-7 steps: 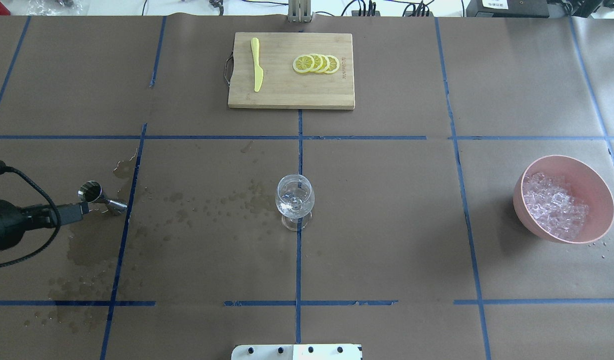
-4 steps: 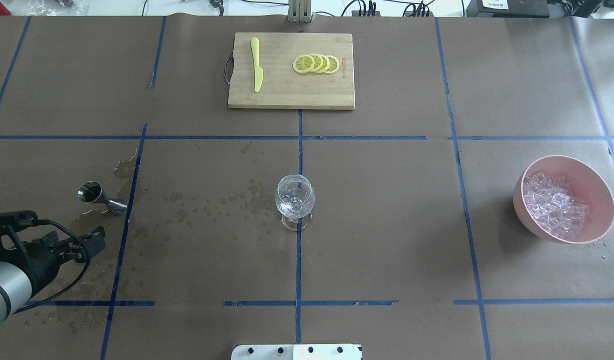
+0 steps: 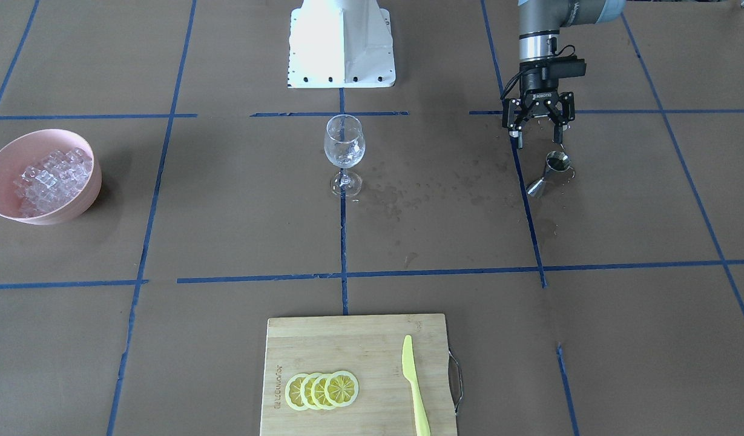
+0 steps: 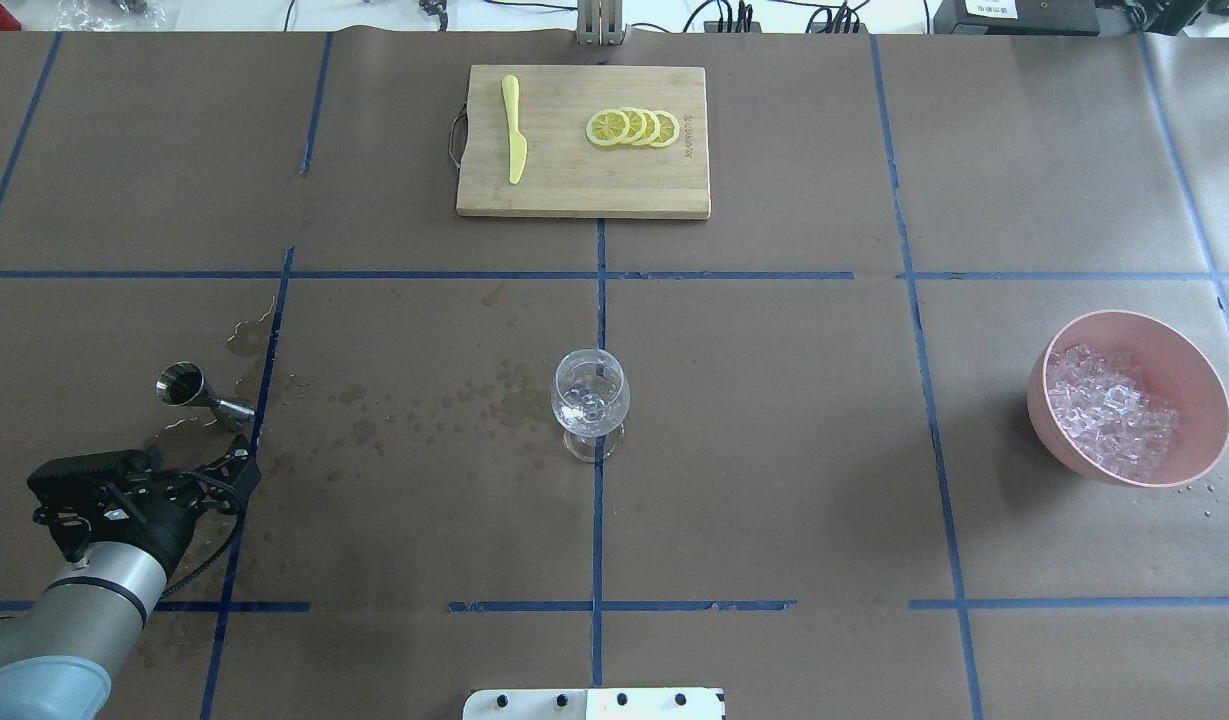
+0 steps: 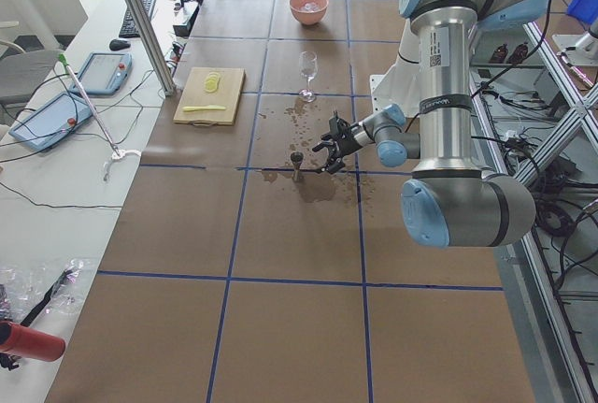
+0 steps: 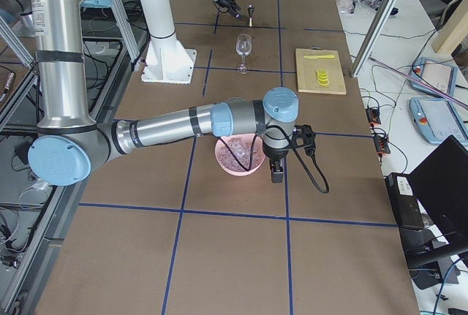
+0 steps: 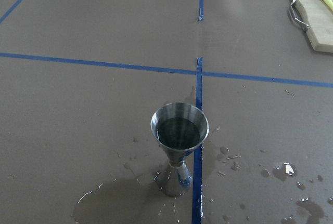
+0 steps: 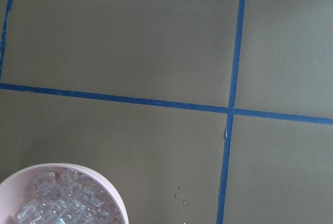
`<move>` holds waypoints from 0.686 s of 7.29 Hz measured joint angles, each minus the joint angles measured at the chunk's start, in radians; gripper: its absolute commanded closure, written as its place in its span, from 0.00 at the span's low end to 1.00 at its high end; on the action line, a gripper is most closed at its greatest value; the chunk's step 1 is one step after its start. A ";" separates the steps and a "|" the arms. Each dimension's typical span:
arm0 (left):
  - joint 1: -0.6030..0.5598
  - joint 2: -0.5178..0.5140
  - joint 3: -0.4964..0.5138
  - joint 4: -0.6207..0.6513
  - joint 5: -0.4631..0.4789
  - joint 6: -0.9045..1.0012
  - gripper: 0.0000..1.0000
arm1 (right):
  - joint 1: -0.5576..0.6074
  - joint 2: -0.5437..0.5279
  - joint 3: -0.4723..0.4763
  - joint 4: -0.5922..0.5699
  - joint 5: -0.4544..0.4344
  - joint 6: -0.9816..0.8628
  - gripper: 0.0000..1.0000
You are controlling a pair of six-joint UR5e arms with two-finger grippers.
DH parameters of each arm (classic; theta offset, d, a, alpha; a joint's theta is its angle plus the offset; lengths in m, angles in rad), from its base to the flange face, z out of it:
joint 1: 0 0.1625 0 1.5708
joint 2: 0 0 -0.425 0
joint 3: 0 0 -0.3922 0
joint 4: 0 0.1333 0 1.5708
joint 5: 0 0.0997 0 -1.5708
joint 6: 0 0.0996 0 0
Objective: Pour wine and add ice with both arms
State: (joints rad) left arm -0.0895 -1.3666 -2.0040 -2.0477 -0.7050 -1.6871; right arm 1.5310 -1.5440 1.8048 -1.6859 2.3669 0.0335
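A steel jigger (image 7: 179, 151) stands upright in a wet patch, its inside looking dark. My left gripper (image 3: 539, 140) hovers open just on the robot's side of the jigger (image 3: 550, 172), with nothing between its fingers. The overhead view shows the same gripper (image 4: 236, 472) a short way from the jigger (image 4: 199, 392). A clear stemmed glass (image 4: 591, 395) stands upright at the table's centre. Ice (image 4: 1109, 410) fills a pink bowl (image 4: 1199, 440) at the right. My right gripper (image 6: 276, 175) appears only in the exterior right view, beside the bowl; I cannot tell its state.
A wooden cutting board (image 4: 574, 190) with lemon slices (image 4: 634, 128) and a yellow knife (image 4: 514, 130) lies at the far side. Splash spots (image 4: 444, 405) mark the brown paper between jigger and glass. The white pedestal (image 3: 341, 42) stands at the robot's edge.
My left gripper has come down toward the jigger and turned its wrist. The jigger stays standing in place.
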 measured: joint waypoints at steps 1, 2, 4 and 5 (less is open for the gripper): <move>0.000 -0.012 0.035 0.001 0.046 -0.013 0.05 | 0.000 0.000 0.000 0.000 0.000 0.000 0.00; 0.000 -0.018 0.063 0.000 0.089 -0.031 0.06 | 0.000 0.001 0.000 0.000 0.001 0.001 0.00; -0.001 -0.054 0.137 0.000 0.153 -0.063 0.08 | 0.000 0.001 -0.002 -0.001 0.012 0.001 0.00; -0.001 -0.077 0.169 0.000 0.178 -0.068 0.11 | 0.000 0.001 -0.001 -0.001 0.021 0.000 0.00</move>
State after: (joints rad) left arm -0.0904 -1.4440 -1.8345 -2.0478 -0.5274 -1.7554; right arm 1.5309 -1.5432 1.8033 -1.6864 2.3884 0.0339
